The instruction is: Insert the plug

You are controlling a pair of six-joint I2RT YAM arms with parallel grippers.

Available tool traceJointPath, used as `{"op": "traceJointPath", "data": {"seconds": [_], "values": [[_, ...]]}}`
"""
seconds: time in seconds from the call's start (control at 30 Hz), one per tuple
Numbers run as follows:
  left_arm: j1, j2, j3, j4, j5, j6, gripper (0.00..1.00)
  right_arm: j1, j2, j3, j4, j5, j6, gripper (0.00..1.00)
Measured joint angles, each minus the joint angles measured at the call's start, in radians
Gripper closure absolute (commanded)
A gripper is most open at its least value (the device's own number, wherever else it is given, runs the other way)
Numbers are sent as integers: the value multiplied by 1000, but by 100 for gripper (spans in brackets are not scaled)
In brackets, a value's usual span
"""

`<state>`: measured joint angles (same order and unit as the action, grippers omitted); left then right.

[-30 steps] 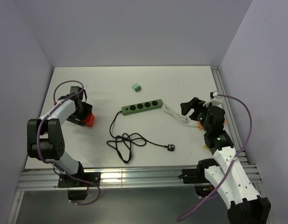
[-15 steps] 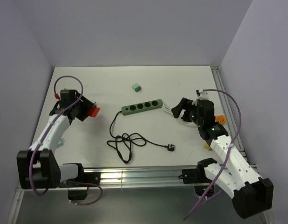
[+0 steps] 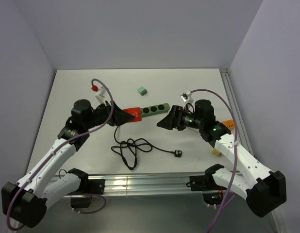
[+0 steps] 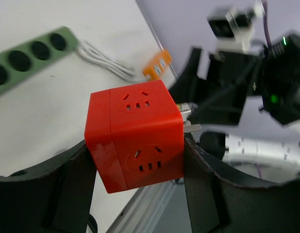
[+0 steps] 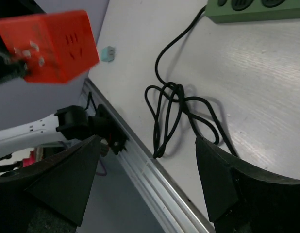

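Observation:
My left gripper (image 3: 126,116) is shut on a red cube adapter (image 3: 132,114) and holds it above the table, over the left end of the green power strip (image 3: 155,109). In the left wrist view the cube (image 4: 135,133) sits between both fingers, its metal prongs (image 4: 190,128) pointing right. My right gripper (image 3: 162,123) is open and empty, facing the cube from the right. In the right wrist view the cube (image 5: 50,44) is at the upper left and the strip (image 5: 257,9) at the top. The strip's black cable (image 3: 132,147) ends in a black plug (image 3: 177,153).
A small green block (image 3: 142,90) lies behind the strip. An orange piece (image 3: 228,124) and a yellow piece (image 3: 217,152) lie by the right edge. A white cable (image 4: 106,60) runs from the strip's right end. The metal rail (image 3: 140,182) borders the front.
My left arm swung from the far left to the centre, carrying the red cube over the strip's left end. My right gripper moved left from the right edge toward the cube.

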<state>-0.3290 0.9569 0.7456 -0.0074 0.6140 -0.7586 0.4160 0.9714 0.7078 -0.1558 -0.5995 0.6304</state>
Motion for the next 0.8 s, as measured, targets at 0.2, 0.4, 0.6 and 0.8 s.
{"op": "traceJointPath", "data": {"seconds": [0.2,0.4,0.6,0.8], "values": [[-260,-49,-8,26,-94,161,100,3,-34,0,16,-78,63,16],[-443,-142,-136,150,-302,439,99,3,-42,23,-56,-58,80,15],[-484,-150,-132,207,-266,749,100,3,-73,114,-183,-5,30,15],[-484,3,-42,276,-221,776,100,3,-104,160,-304,86,-5,15]]}}
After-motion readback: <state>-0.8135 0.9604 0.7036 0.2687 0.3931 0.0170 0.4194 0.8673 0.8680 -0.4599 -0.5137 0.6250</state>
